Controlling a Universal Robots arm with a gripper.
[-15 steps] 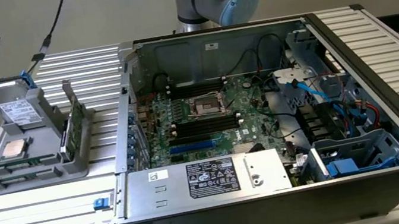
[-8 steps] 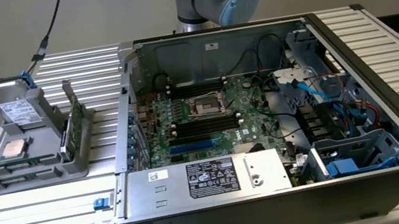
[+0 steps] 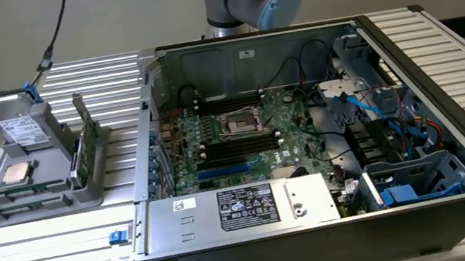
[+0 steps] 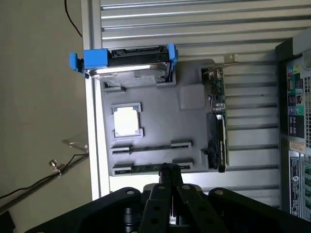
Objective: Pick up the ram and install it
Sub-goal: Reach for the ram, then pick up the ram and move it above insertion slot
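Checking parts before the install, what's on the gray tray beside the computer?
On the gray tray: a blue-framed hard drive, a silver processor, the ram in its slot and an upright expansion card. In the wrist view the shut tool covers part of the ram's right half.

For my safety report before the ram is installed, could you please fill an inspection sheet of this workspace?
Surface: slatted metal table, carrying gray parts tray and open computer case.
Job's things: ram lying in tray; motherboard exposed in case.
Clutter: hard drive, processor, expansion card in tray.
Grippers: gripper shut, over the ram; no contact.
Cables: black cable above table; blue cables inside case.
Surroundings: pale floor.
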